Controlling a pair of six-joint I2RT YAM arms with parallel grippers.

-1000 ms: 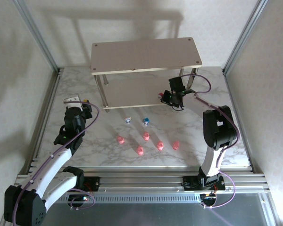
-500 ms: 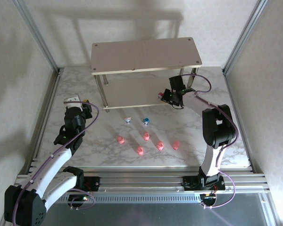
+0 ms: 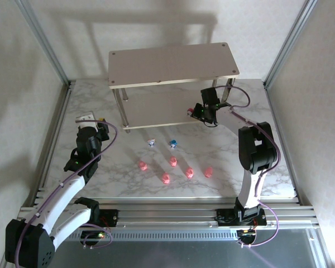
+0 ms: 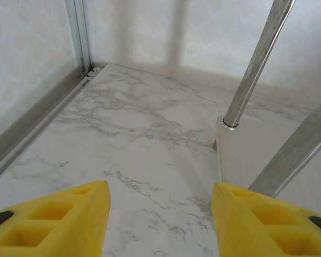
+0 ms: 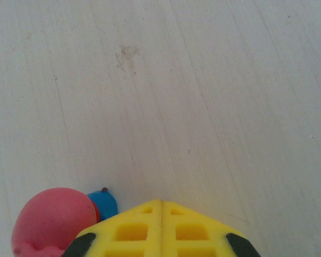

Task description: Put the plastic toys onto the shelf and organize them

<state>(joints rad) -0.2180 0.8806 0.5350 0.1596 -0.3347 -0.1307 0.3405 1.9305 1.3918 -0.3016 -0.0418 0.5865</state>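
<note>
Left arm and right arm: white tubular links between bulky black joint housings. Each stands on a black base bolted at the near edge of the bench. A thin purple cable loops loosely along each arm. Left fingers and right fingers: bright yellow moulded wedges with rectangular cut-outs and small black inserts at the outer corners.

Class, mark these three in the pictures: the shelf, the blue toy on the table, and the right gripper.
shelf (image 3: 173, 66), top external view, middle of its upper board.
blue toy (image 3: 173, 144), top external view, on its body.
right gripper (image 5: 161, 204), right wrist view, where its shut fingertips meet.
</note>
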